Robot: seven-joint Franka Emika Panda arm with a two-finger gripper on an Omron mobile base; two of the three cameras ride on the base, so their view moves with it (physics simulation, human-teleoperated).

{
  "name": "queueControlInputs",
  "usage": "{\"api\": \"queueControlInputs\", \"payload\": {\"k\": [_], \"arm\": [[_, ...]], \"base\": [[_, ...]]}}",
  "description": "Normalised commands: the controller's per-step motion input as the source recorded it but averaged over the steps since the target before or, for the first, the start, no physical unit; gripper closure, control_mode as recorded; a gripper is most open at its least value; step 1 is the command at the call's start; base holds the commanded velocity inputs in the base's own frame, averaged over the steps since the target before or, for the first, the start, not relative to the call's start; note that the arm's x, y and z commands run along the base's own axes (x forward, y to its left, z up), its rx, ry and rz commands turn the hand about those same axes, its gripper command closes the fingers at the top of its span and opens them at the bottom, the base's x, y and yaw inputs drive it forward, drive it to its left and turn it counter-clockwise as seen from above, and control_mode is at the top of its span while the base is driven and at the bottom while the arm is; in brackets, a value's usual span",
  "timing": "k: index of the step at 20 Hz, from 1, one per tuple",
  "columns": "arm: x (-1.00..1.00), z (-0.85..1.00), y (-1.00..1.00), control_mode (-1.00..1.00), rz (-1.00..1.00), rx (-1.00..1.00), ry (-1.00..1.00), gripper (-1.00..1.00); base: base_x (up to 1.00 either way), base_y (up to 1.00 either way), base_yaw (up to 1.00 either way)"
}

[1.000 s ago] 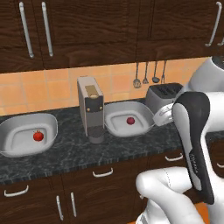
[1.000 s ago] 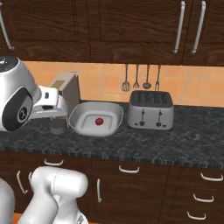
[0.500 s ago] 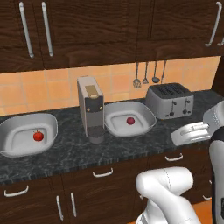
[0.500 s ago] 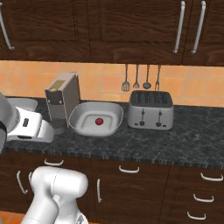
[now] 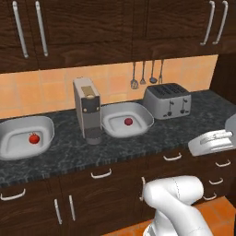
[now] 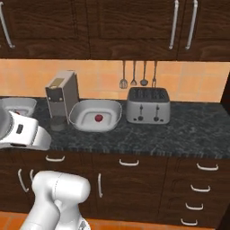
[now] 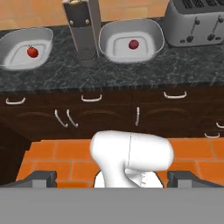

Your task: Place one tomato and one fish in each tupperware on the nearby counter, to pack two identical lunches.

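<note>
A: What stands on the worktop (image 5: 138, 143)?

B: A tall coffee machine (image 5: 87, 110) rises between the two tupperware trays, the left tray (image 5: 23, 137) and the middle tray (image 5: 126, 120), close beside the middle one. A toaster (image 5: 167, 100) sits just beside that tray's right side, with utensils (image 5: 147, 73) hanging on the wall behind.

A: Any free room?

B: The front edge strip is bare, and so is the right end past the toaster. Both trays are open from above, below the wall cabinets (image 5: 115, 27).

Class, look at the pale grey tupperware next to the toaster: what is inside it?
The tupperware beside the toaster holds one red tomato, resting near the middle of its floor. No fish is in it. The near rim hides a thin strip of the floor from the base views.
</note>
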Motion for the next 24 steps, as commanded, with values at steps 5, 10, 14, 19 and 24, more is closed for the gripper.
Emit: {"api": "queueControlInputs", "payload": {"k": [5, 10, 14, 19, 24], "arm": [[0.00, 0.00, 0.00, 1.00, 0.00, 0.00, 0.00, -1.00], [0.00, 0.00, 0.00, 1.00, 0.00, 0.00, 0.00, -1.00], [0.00, 0.00, 0.00, 1.00, 0.00, 0.00, 0.00, -1.00], [0.00, 0.00, 0.00, 1.00, 0.00, 0.00, 0.00, -1.00], [0.00, 0.00, 0.00, 1.00, 0.00, 0.00, 0.00, -1.00]], "base": [[0.14, -0.96, -0.01], [-0.26, -1.00, 0.17], [-0.45, -0.99, 0.19], [-0.03, -0.98, 0.13], [-0.16, -1.00, 0.11]]}}
